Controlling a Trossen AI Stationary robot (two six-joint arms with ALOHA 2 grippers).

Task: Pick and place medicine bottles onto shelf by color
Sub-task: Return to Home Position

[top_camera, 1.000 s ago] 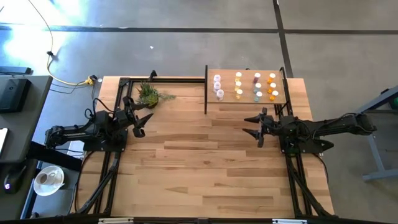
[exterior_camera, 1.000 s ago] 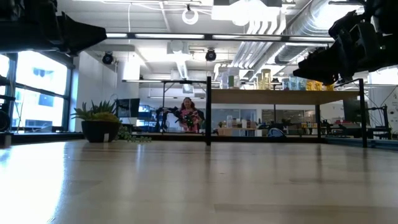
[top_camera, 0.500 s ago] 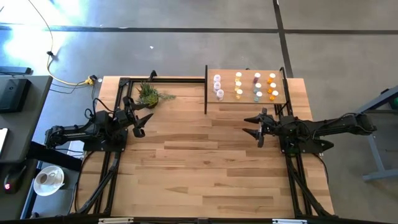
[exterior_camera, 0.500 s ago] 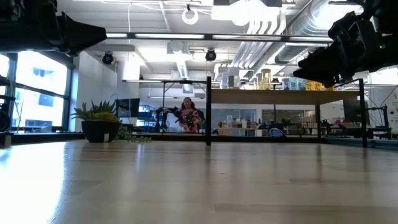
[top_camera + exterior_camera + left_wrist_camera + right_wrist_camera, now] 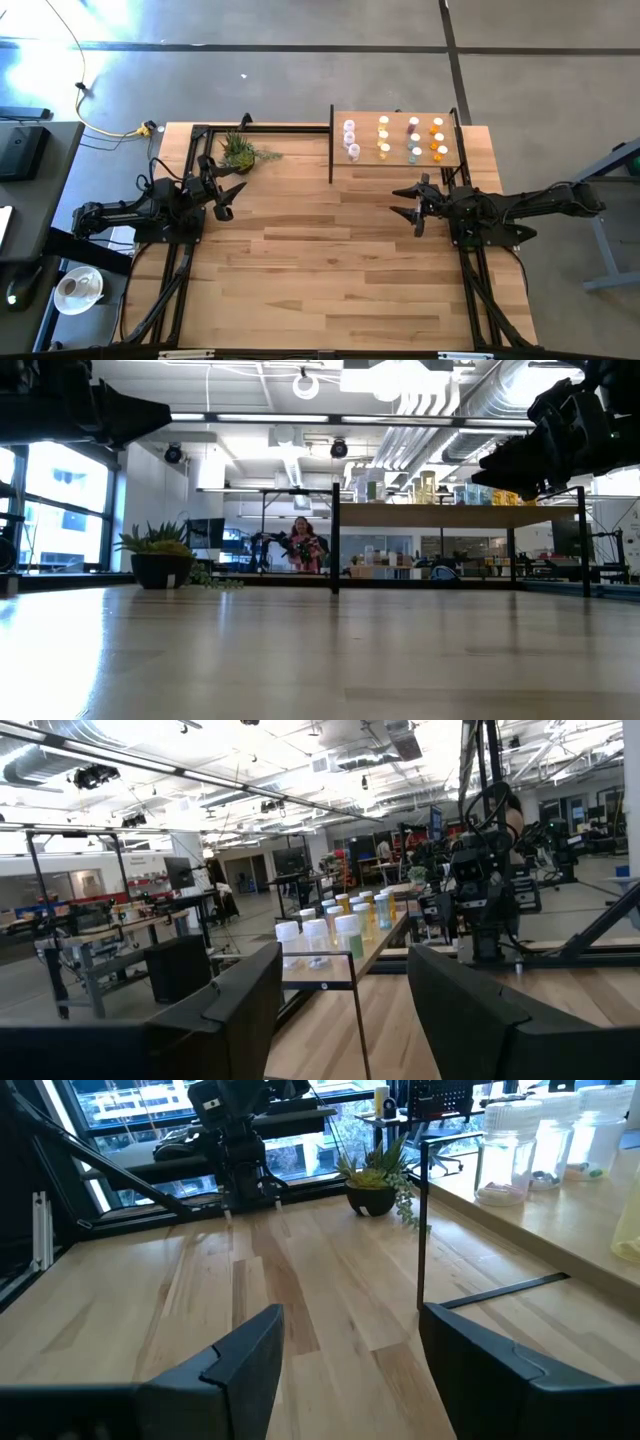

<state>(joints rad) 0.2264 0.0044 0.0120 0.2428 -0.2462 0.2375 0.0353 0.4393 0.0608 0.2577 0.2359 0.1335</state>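
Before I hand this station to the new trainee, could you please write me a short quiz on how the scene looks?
1. True or false: the left tool and the right tool are both open and hold nothing.
2. Fill in: seen from above, the medicine bottles stand on the shelf in ___ columns.
3. Where is the potted plant?
A) on the shelf
B) on the tabletop, left of the shelf in the high view
C) between the right tool's fingers

Key: 1 true; 2 four; 3 B.
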